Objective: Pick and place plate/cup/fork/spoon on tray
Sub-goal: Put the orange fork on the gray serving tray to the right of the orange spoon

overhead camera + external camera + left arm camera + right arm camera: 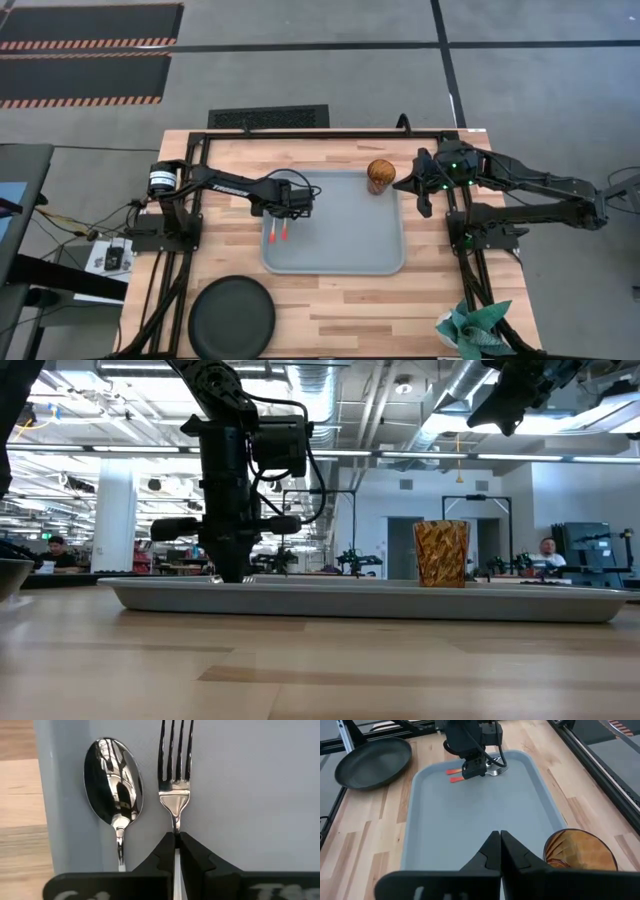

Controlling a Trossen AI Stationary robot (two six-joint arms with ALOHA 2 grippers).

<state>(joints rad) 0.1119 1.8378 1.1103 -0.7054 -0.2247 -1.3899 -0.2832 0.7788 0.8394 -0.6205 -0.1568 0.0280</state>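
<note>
left gripper (177,851): low over the tray's left end, fingers pressed together on the fork's slim neck just behind the tines, so it is pinching the fork.

fork (175,775): bright metal tines and neck, orange-red handle; stiff, light, slick where polished. lies flat on the tray floor. the thin neck is probably prone to twisting in a pinch; the handle looks the surer place to take it.

spoon (114,785): mirror-polished oval bowl, matching handle; just beside the fork and parallel to it, against the tray's left rim. light and stiff.

tray (350,250): pale blue-grey plastic, rounded corners, low raised rim, smooth matte floor. cutlery would likely slide on it.

cup (380,176): amber translucent tumbler with a faceted wall, upright in the tray's far right corner. judged fragile and slippery; best taken across the wall or rim.

right gripper (500,851): raised near the tray's right edge beside the cup, fingers closed on nothing.

plate (232,316): matte black, round, raised rim; on the wooden table near the front edge, off the tray, not yet placed. likely the heaviest piece; the rim is the only edge to pinch.
</note>
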